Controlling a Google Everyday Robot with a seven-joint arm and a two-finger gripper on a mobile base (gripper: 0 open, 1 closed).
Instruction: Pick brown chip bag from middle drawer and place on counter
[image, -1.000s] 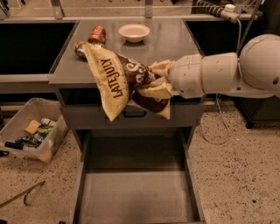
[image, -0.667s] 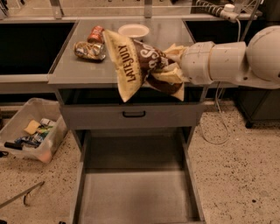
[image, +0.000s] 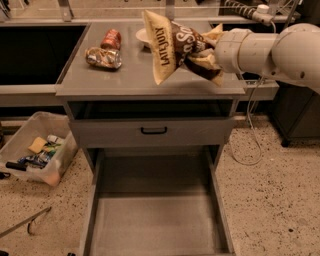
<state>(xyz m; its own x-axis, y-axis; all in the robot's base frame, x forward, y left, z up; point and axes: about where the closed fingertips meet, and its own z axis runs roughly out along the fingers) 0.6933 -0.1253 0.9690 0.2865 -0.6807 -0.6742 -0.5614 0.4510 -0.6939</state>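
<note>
The bag (image: 172, 47), in the jaws, hangs above the desk (image: 135, 82), right of two cans (image: 103, 56); the open drawer (image: 155, 225) lies below, in front.

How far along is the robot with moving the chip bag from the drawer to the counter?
Done: the brown chip bag is out of the open middle drawer. In hand: the gripper, near the right edge of the counter, holds the bag up over the top. Left: lower it and let go.

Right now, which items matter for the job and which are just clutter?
Job: brown chip bag, held above the counter by the pincer; open middle drawer.
Clutter: crushed silver can, red can, white bowl, floor bin.
</note>
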